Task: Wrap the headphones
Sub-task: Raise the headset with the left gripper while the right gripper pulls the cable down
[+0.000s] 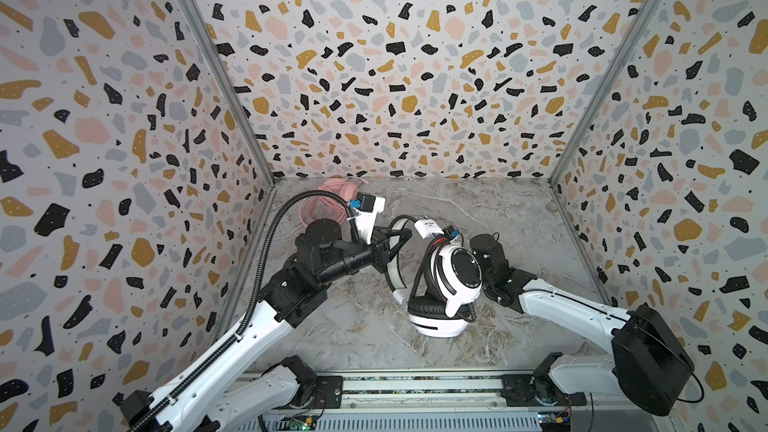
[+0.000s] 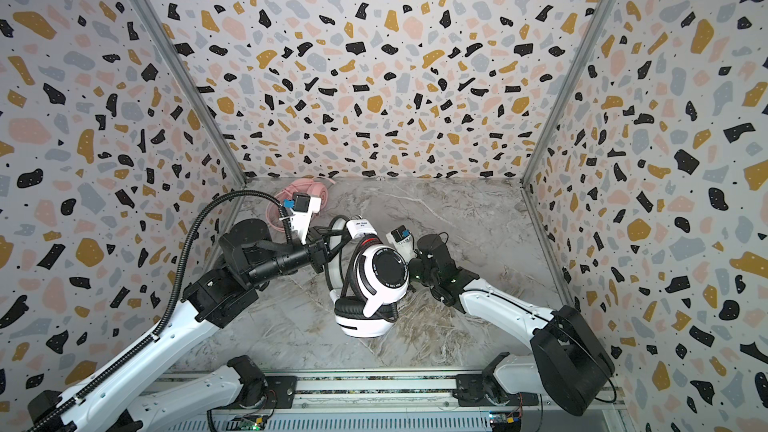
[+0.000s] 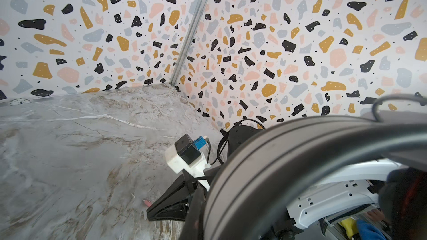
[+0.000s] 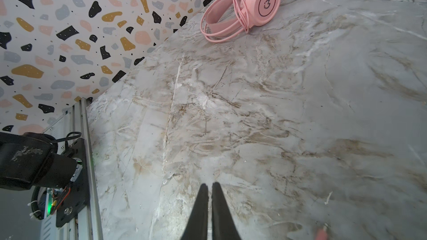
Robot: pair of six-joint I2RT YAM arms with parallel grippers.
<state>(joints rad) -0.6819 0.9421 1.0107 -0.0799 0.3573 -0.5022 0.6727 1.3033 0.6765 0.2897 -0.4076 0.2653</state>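
Observation:
The white headphones [image 1: 457, 272] [image 2: 382, 272] with black stripes are lifted at the table's middle, and their black-and-red cable [image 1: 419, 280] runs round them. My left gripper [image 1: 400, 238] [image 2: 332, 231] is shut on their headband [image 3: 277, 158]. The ear cup hides my right gripper in both top views. In the left wrist view my right gripper [image 3: 150, 212] is low over the table beside the cable's red plug [image 3: 146, 202]. In its own view the right gripper [image 4: 209, 185] is shut on the cable near its plug. The pink headphones [image 1: 336, 193] [image 4: 254, 3] lie in the far left corner, cable looped round them.
Patterned walls [image 1: 374, 76] close in the marble table [image 1: 498, 222] on three sides. The arms' metal base rail [image 1: 415, 388] runs along the front edge. A metal corner post [image 3: 189, 33] stands at the far right corner.

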